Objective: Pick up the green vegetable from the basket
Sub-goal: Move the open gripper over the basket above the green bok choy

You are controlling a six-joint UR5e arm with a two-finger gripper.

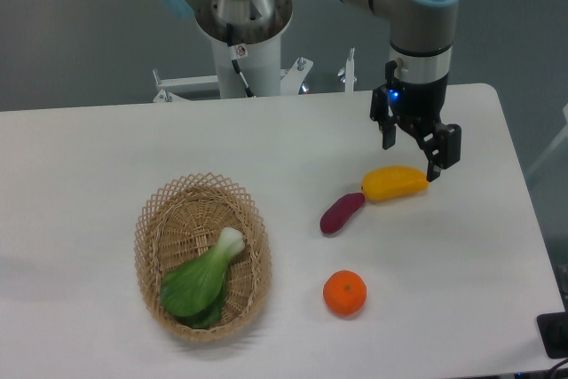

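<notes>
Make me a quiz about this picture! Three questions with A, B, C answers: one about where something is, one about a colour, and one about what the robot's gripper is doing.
1. Where is the green vegetable?
A. inside the basket
B. on the bare table beside the orange
C. in the gripper

2. What colour is the round fruit near the front of the table?
A. blue
B. orange
C. white

3. What is the gripper doing?
A. holding the green vegetable
B. holding the basket
C. holding nothing, open above the table

Answers:
1. A, its leaves and white stalk lie within the wicker rim.
2. B, it is bright orange, right of the basket.
3. C, its fingers are apart with nothing between them, high above the yellow piece that lies next to the purple piece.
</notes>
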